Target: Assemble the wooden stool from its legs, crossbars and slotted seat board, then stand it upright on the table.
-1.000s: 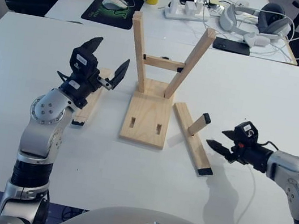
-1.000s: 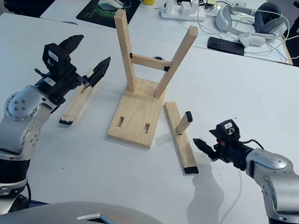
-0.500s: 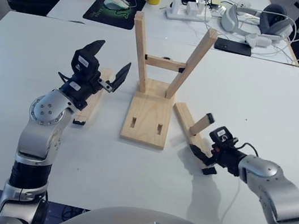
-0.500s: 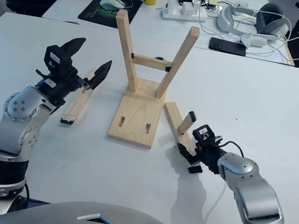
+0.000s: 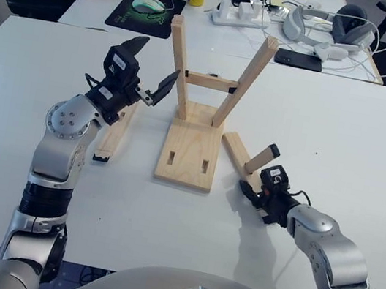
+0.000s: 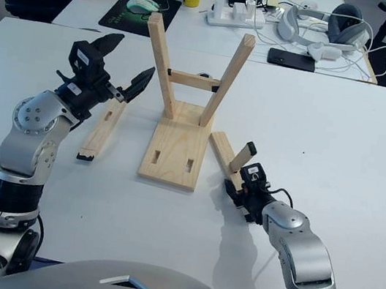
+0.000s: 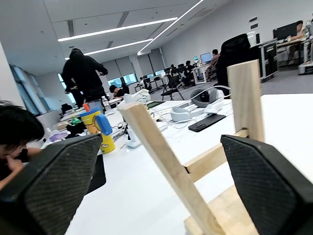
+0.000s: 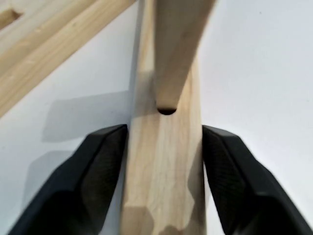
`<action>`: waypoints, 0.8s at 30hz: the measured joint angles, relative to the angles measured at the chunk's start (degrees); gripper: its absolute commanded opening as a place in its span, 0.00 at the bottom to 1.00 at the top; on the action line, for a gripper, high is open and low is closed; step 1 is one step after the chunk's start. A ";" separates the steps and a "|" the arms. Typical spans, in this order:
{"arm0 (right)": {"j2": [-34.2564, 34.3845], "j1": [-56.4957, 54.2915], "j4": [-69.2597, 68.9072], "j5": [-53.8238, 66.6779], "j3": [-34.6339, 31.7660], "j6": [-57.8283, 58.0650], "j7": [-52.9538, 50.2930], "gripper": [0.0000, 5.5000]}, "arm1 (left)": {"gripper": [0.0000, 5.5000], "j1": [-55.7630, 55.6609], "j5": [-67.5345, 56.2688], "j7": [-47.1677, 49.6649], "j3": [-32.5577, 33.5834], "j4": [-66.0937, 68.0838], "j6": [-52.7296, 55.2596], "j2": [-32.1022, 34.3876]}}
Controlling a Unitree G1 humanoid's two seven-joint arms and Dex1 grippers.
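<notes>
— What's different?
— The right claw (image 5: 254,195) has come in from 3 o'clock onto the loose leg (image 5: 237,153). The left claw (image 5: 160,57) has lifted and gapes wide, holding nothing.
— And the leg?
— The right pads (image 8: 100,161) hug its sides. It runs off toward 11 o'clock, with the seat board (image 5: 190,151) at 9 on the table (image 5: 344,125).

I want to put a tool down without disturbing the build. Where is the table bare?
Bare table: the right side beyond the right loose leg; the near strip before the seat board; the left end outside the left loose leg. Crowded: the middle, with the left gripper open above and the right gripper on the right loose leg.
</notes>
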 measured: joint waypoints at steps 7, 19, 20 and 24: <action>-0.21 -1.51 3.03 -0.07 -0.28 -2.64 0.84 0.37 | 0.82 -0.58 2.98 4.98 1.94 3.87 -1.12 -0.13; 4.99 -5.91 13.22 9.45 -14.98 -14.50 7.01 0.37 | 0.95 0.41 -6.87 0.84 6.08 3.30 2.42 -0.64; 5.00 -7.47 14.26 11.31 -17.82 -15.68 7.84 0.37 | 0.98 0.41 -10.26 -0.74 6.76 2.21 3.94 -0.81; 4.43 -10.99 17.47 18.94 -26.16 -19.06 13.60 0.37 | 0.98 0.27 -24.12 -6.22 9.05 -1.77 11.53 -0.95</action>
